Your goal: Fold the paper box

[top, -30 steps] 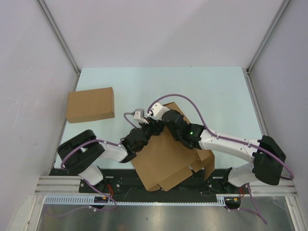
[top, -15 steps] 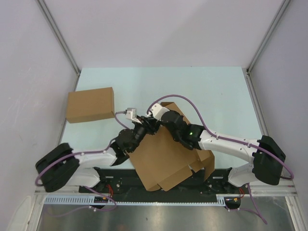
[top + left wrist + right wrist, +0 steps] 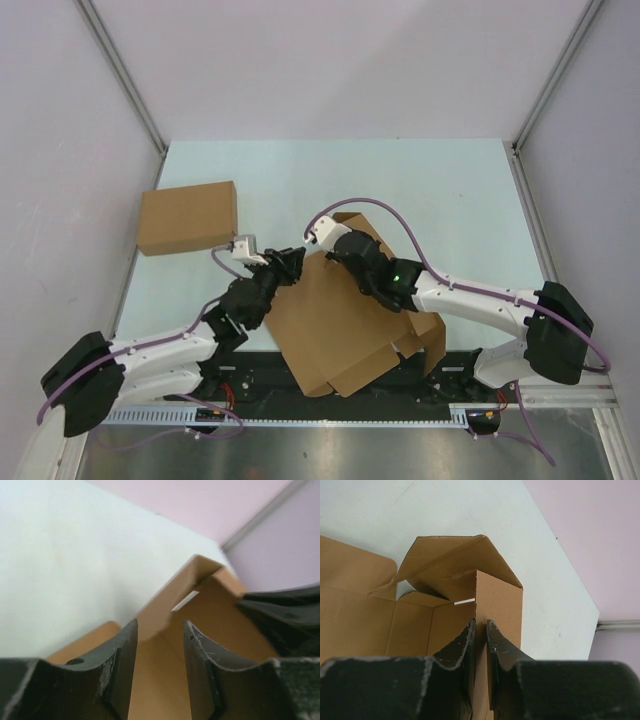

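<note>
Since the earlier frame, the left arm's elbow and shoulder have swung out toward the left near corner, and the left gripper has slid leftward along the paper box, its jaws parting as it goes. We now see those jaws standing moderately apart in the left wrist view. Both fingers are clear of the cardboard, and a raised edge of the box runs on beyond the gap between them, gripped by neither. The right gripper has not shifted. In its wrist view its jaws are almost together, pinching an upright side panel of the box between the fingertips. The box itself lies partly unfolded at the near middle of the table, its far corner lifted. The other cardboard box sits well apart at the left edge.
</note>
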